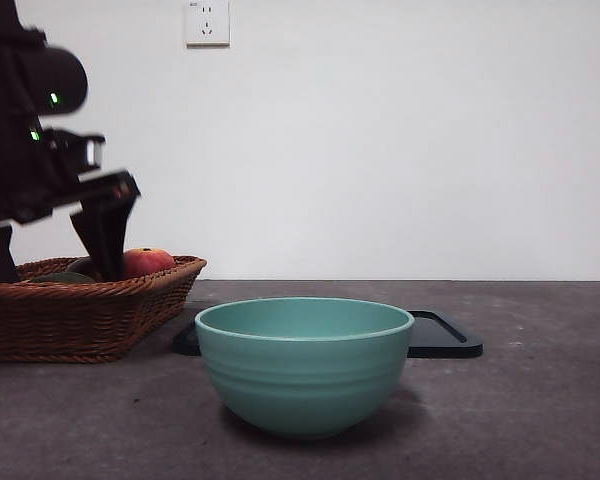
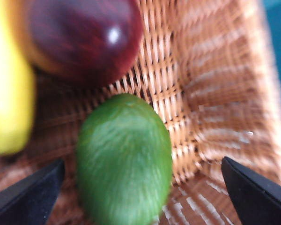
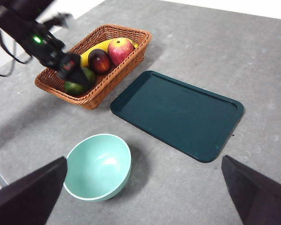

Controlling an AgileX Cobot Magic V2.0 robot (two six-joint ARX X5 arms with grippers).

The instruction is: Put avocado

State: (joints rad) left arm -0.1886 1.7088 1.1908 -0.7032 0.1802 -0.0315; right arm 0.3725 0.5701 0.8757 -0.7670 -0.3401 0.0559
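The avocado (image 2: 124, 159), a dull green oval fruit, lies on the weave of the wicker basket (image 2: 215, 93) near one end wall. My left gripper (image 2: 143, 164) is open, one black jaw on each side of the avocado, neither touching it. In the right wrist view the left gripper (image 3: 77, 75) reaches down into the basket (image 3: 51, 86) and partly covers the avocado (image 3: 75, 86). The front view shows the same gripper (image 1: 105, 250) dipping into the basket (image 1: 80, 320) at the left. My right gripper (image 3: 143, 161) hangs open high above the table, holding nothing.
A dark maroon fruit (image 2: 84, 37), a yellow banana (image 2: 7, 93) and a red apple (image 3: 120, 49) share the basket. A teal bowl (image 1: 305, 365) stands in front of it. A dark green tray (image 3: 178, 112) lies flat beside the basket.
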